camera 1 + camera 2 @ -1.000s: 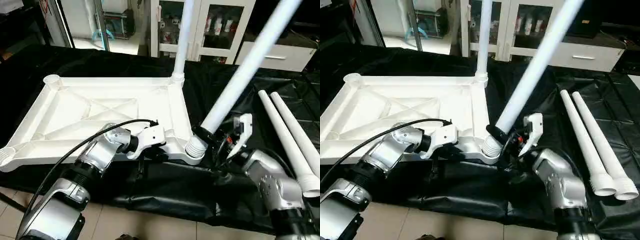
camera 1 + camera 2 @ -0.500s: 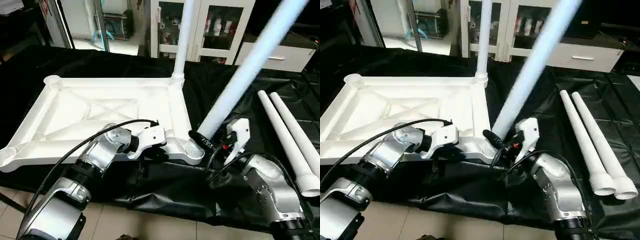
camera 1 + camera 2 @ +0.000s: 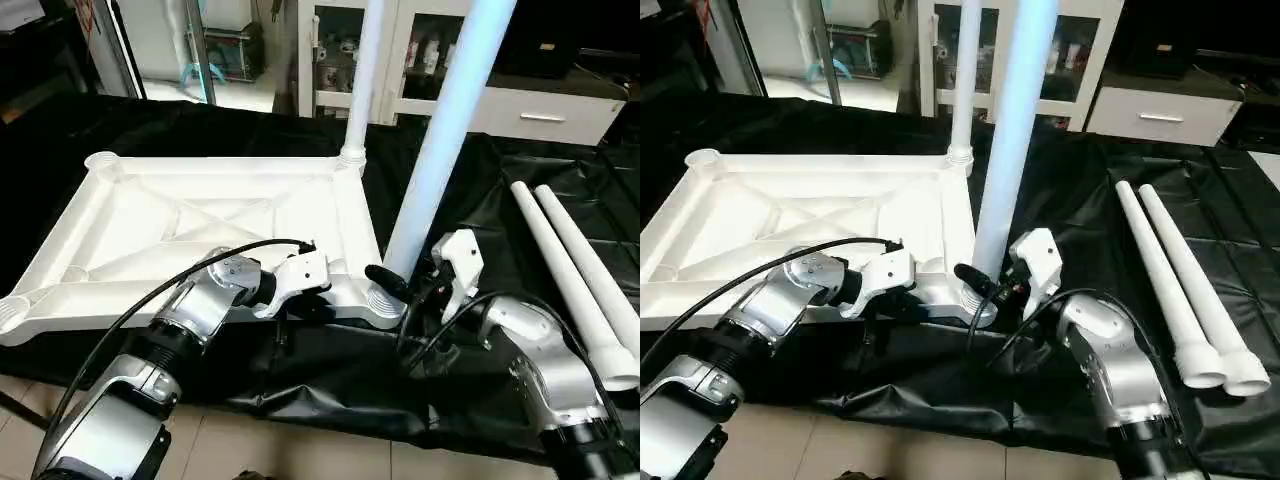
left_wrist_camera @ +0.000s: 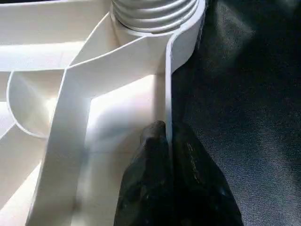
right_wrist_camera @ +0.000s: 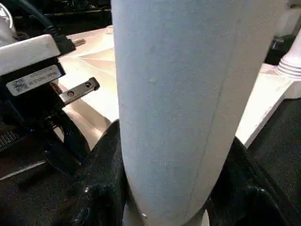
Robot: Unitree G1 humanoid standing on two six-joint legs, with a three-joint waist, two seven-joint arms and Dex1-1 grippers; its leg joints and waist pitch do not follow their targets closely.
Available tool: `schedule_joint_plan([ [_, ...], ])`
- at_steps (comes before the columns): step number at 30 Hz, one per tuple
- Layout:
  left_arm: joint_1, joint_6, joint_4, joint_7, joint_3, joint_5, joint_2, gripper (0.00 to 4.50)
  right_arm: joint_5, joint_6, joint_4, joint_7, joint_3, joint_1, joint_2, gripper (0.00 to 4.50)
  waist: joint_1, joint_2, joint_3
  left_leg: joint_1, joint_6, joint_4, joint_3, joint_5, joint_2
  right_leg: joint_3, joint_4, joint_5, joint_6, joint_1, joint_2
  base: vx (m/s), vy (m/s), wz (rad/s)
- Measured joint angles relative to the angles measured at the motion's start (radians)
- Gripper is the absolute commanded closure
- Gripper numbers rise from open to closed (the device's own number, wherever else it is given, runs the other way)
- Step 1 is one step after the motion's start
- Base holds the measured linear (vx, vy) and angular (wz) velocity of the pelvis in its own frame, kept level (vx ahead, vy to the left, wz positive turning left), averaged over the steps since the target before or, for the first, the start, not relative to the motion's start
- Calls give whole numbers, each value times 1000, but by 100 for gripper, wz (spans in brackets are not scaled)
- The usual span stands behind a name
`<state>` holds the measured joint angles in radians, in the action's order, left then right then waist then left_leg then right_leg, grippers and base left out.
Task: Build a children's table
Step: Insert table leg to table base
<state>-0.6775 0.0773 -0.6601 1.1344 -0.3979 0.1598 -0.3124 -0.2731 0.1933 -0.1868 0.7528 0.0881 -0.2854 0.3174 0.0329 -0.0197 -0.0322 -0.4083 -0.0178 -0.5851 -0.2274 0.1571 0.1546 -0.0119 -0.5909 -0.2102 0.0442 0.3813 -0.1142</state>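
One leg (image 3: pixel 362 75) stands socketed; right tool (image 3: pixel 400 283) holds second leg (image 3: pixel 440 140) at near corner, left tool (image 4: pixel 169 155) pinches top (image 3: pixel 200 215); two legs (image 3: pixel 570 260) wait on tabletop (image 3: pixel 450 170)

A black cloth-draped counter (image 3: pixel 130 125) fills the foreground. Behind it stands a white glass-doored cabinet (image 3: pixel 330 55). Pale floor tiles (image 3: pixel 300 450) lie below.

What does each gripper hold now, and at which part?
The left gripper pinches the side rim of the table top, near a corner socket. The right gripper clasps a leg near its lower end, above that socket.
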Motion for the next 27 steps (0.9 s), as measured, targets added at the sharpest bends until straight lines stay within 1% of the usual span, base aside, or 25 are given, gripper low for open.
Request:
schedule_joint_plan([
  [3,0,0,-6,-11,1,0,0,450,1,12,-29,11,3,-26,1,265,-2,0,0,2,0,0,2,0,0,0,5,0,0,0,0,0,0,0],
  [7,0,-1,-9,-15,2,1,0,450,7,-2,-40,8,12,-30,2,265,-1,0,1,4,0,5,2,0,-1,-1,16,0,0,-1,0,0,0,0],
  [12,0,-1,-9,-15,0,1,0,450,7,-11,-39,2,14,-20,-1,266,0,4,3,6,0,6,2,0,-3,1,16,0,0,-1,-1,0,0,0],
  [17,0,-6,-14,-19,0,1,0,450,7,-23,-47,-4,14,-20,-6,266,1,4,3,6,0,7,2,0,-3,1,16,0,0,-1,-1,0,0,0],
  [20,0,-6,-17,-32,2,1,1,450,10,-43,-67,-33,13,-25,-21,266,-1,4,3,7,0,7,2,0,-3,1,16,0,0,0,-1,0,0,0],
  [22,-2,17,-22,-74,12,1,16,450,37,-69,-108,-118,14,-48,-59,266,-7,4,4,8,0,7,3,0,-3,0,16,0,0,2,-1,0,0,0],
  [23,-2,28,-22,-87,13,0,23,450,44,-74,-118,-139,15,-54,-62,266,-8,4,4,8,0,7,4,0,-3,-1,19,0,0,2,-1,0,0,0],
  [25,-15,71,-42,-139,28,4,55,450,64,-88,-170,-228,16,-88,-93,266,-16,2,3,10,0,8,6,0,-3,-2,23,-1,1,2,-1,0,0,0],
  [26,-32,93,-66,-171,33,8,75,450,80,-90,-207,-290,16,-118,-114,266,-22,1,2,10,0,8,7,0,-3,-2,24,-1,1,3,-1,-50,21,-11],
  [27,-49,121,-90,-217,41,13,106,450,92,-90,-251,-365,14,-154,-133,266,-31,-1,0,10,0,10,7,0,-3,-4,30,-1,1,2,0,-50,21,-11],
])
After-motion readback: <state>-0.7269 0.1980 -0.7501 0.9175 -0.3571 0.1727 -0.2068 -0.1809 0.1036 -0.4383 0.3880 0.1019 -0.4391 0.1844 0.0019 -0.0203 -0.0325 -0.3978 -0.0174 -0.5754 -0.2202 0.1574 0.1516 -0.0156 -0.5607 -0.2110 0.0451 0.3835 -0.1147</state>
